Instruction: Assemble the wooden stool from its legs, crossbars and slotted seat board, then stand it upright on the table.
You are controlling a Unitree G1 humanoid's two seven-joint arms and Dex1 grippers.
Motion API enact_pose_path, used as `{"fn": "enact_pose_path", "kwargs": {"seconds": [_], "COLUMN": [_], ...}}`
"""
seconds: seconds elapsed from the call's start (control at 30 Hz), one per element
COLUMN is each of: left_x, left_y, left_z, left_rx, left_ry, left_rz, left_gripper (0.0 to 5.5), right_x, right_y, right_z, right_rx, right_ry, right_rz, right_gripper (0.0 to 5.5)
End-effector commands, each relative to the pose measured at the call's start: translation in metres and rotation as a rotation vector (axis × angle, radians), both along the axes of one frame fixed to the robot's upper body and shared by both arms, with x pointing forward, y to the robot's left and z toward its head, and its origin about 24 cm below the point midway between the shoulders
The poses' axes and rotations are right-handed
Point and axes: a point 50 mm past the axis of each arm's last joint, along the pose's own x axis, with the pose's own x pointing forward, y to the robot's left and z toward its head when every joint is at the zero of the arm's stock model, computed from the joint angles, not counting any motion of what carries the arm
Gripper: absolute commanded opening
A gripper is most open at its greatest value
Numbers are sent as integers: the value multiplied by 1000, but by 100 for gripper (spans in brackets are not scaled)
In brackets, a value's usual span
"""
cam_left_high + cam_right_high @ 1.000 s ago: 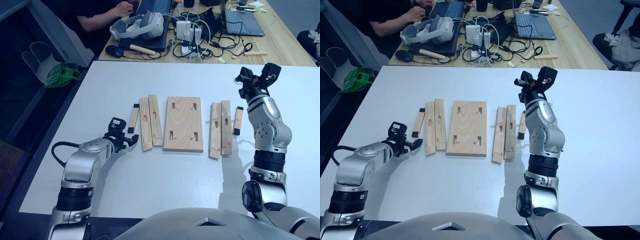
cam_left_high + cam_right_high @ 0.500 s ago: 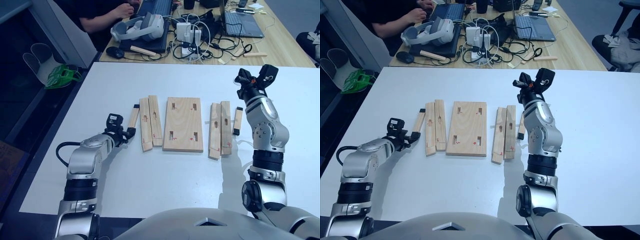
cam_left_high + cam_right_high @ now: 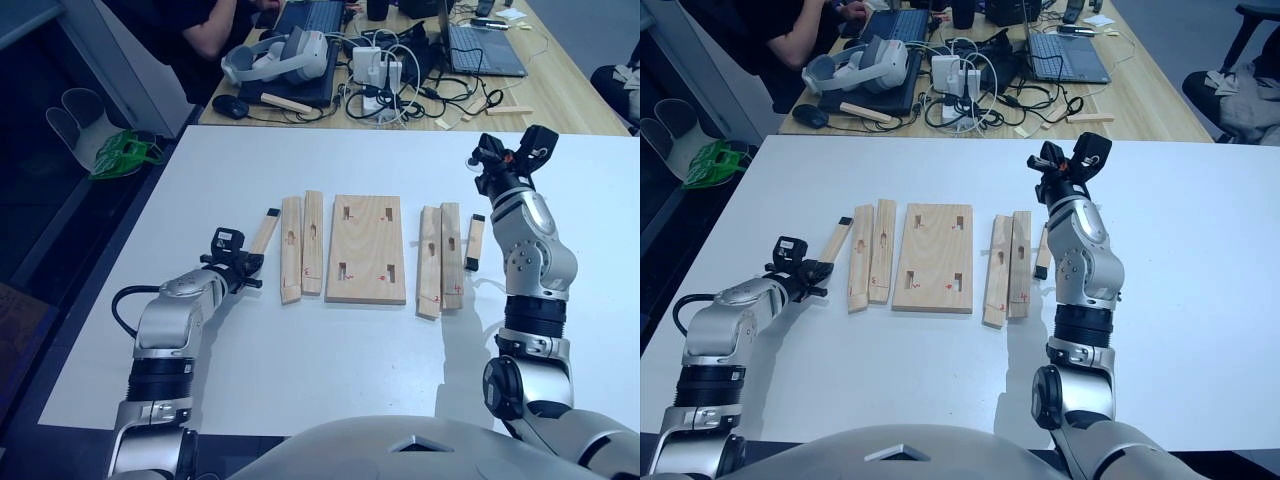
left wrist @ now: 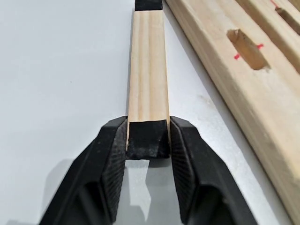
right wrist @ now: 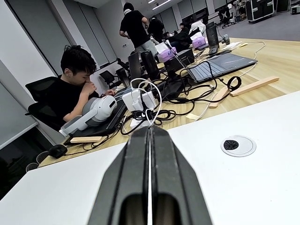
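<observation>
While left tool [image 4: 148, 127] clamped crossbar [image 4: 147, 70] by black end, nine o'clock of seat board [image 3: 366, 248], it seemed light, stiff; right tool [image 3: 509, 150] clenched.

The left arm [image 3: 165, 325] and right arm [image 3: 535, 262] are rounded silver-grey shells joined by black rings. A black cable [image 3: 110, 303] loops out at nine o'clock of the left elbow. The left gripper [image 4: 148, 140] has matte black, wedge-shaped fingers [image 4: 111, 164]. The right gripper [image 5: 150, 138] is black, with small orange-red marks.
</observation>
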Motion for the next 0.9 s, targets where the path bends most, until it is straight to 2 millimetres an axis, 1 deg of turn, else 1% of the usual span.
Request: {"fn": "enact_pose_path", "kwargs": {"seconds": [0.03,0.1,0.17,0.2,0.27,0.3,0.37,0.4,0.43,0.5,0.57,0.63,0.73,0.8,0.9], "left_x": [-23,-9,11,20,36,44,57,60,61,59,53,47,38,35,34], "left_y": [12,17,21,23,26,25,9,-3,-16,-43,-70,-89,-99,-100,-98], "left_z": [-30,-15,10,27,66,87,124,137,147,154,156,156,154,154,154], "left_rx": [47,50,39,41,57,66,54,44,36,30,23,10,28,59,102], "left_ry": [127,-7,-192,-299,-531,-644,-842,-917,-975,-1047,-1095,-1121,-1144,-1155,-1183], "left_rz": [99,163,213,220,205,179,95,46,-17,-159,-292,-371,-459,-502,-511], "left_gripper": [126,126,126,126,126,126,126,126,126,126,126,126,126,126,126], "right_x": [4,5,7,7,0,-9,-31,-40,-46,-50,-52,-51,-50,-47,-40], "right_y": [-5,-8,-6,-1,26,43,77,88,95,101,104,104,106,104,98], "right_z": [5,10,16,20,34,42,59,66,72,82,88,91,94,98,101], "right_rx": [5,4,-6,-4,-5,14,99,146,195,293,388,451,499,494,462], "right_ry": [-15,-35,-55,-63,-106,-135,-182,-197,-209,-215,-205,-194,-197,-218,-232], "right_rz": [-31,-37,4,59,300,451,710,803,861,925,975,986,1000,985,955], "right_gripper": [0,0,0,21,51,77,111,125,140,178,217,227,228,228,228]}}
